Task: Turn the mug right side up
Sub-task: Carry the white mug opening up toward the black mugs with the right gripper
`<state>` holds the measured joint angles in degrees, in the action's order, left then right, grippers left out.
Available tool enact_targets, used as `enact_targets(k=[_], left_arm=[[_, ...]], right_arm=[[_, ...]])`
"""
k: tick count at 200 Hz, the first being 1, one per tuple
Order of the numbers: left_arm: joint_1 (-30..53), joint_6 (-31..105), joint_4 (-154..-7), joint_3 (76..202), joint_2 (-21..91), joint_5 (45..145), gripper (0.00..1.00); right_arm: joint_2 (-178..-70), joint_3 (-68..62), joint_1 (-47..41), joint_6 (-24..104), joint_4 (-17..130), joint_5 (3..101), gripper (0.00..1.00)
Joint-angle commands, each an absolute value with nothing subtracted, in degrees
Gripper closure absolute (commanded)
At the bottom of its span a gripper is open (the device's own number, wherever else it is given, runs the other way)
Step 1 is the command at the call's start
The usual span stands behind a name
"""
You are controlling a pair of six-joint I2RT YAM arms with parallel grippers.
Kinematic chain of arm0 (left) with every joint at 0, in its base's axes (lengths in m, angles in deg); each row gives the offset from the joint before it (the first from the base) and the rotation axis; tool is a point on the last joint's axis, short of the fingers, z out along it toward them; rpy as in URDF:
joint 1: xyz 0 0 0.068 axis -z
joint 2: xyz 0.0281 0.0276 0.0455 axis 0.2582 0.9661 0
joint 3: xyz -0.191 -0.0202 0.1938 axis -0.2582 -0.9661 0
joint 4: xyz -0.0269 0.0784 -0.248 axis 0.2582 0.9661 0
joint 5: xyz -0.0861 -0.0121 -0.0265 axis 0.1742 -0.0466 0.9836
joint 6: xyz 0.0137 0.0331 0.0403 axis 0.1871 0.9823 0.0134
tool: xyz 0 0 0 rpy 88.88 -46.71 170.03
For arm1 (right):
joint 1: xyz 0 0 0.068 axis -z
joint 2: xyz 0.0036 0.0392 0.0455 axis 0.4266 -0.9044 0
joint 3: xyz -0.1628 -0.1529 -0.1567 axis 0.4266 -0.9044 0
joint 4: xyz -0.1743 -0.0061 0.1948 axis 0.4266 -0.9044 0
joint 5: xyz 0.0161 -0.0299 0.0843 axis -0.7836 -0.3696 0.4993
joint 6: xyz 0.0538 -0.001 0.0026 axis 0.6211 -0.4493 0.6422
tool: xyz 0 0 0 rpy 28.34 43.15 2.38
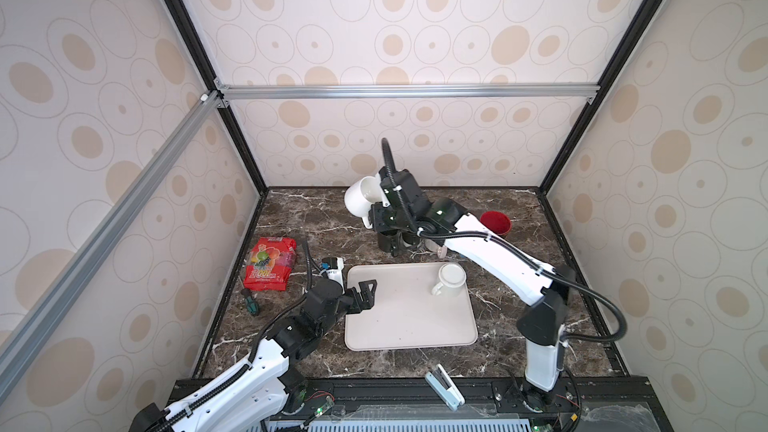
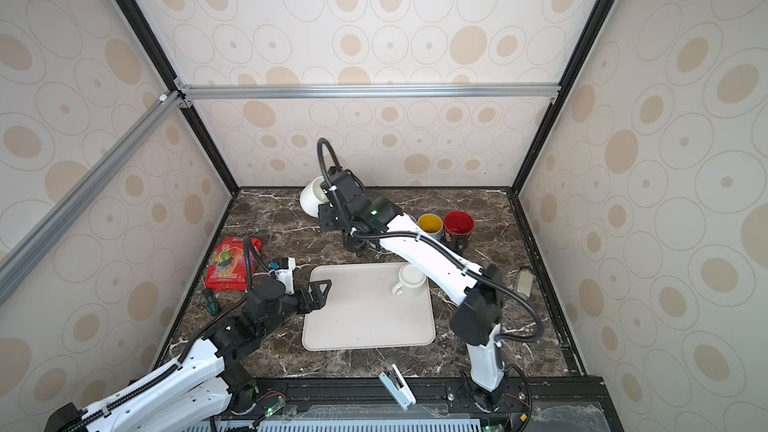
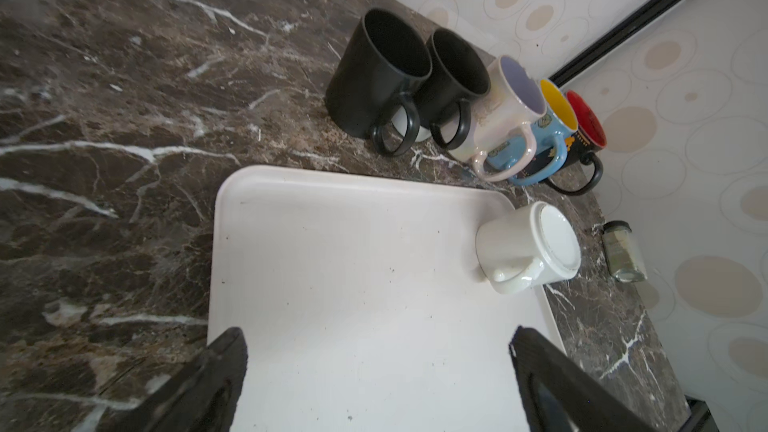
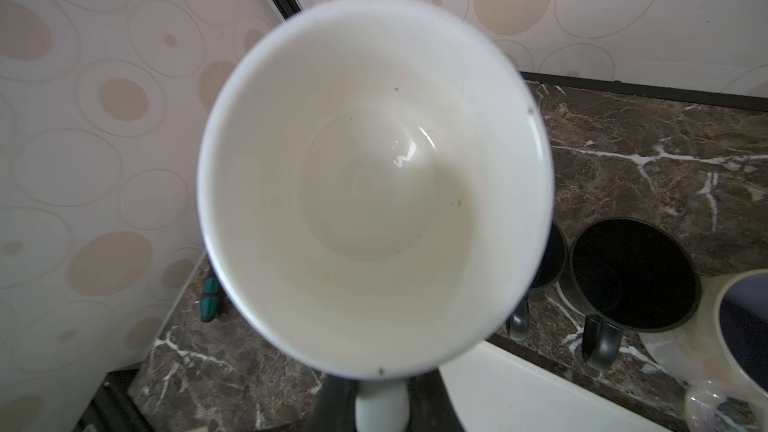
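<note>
The left gripper (image 1: 368,290) gapes empty above the smooth cream tray's (image 1: 399,326) edge, a crinkly red snack bag (image 1: 271,263) behind it. Farther right, the right gripper (image 1: 376,218) clamps the glossy white mug's (image 1: 360,198) handle, aloft above upright mugs (image 3: 415,85).

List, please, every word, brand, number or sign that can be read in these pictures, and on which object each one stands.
Nothing can be read with certainty.
Red snack bag: large yellow print, too blurred to read.
Blue mug: small decorations, no legible letters.
Pearly mug: faint gold mark, unreadable.
Small jar: label too blurred.
White mug in the right gripper: no text.
</note>
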<state>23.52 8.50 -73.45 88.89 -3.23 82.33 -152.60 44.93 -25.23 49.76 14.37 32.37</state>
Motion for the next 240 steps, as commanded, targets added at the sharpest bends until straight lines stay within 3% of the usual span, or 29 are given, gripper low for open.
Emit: enact_targets(k=[1, 36, 75, 240], left_arm=[[23.5, 6.6, -76.7, 86.4, -5.1, 85.5, 0.0], [23.6, 5.8, -73.5, 85.0, -10.3, 84.2, 0.0], [23.6, 6.0, -70.1, 85.1, -13.1, 82.0, 0.0], [23.6, 6.4, -70.6, 85.6, -12.5, 83.0, 0.0]], right_arm=[[-159.2, 58.8, -25.2, 46.4, 5.0, 23.5, 1.0], [-170.9, 74.3, -25.4, 46.7, -3.2, 20.8, 1.0], [-172.6, 69.2, -25.5, 48.0, 0.7, 23.0, 1.0], [-185.2, 72.4, -25.5, 49.5, 0.8, 25.8, 1.0]])
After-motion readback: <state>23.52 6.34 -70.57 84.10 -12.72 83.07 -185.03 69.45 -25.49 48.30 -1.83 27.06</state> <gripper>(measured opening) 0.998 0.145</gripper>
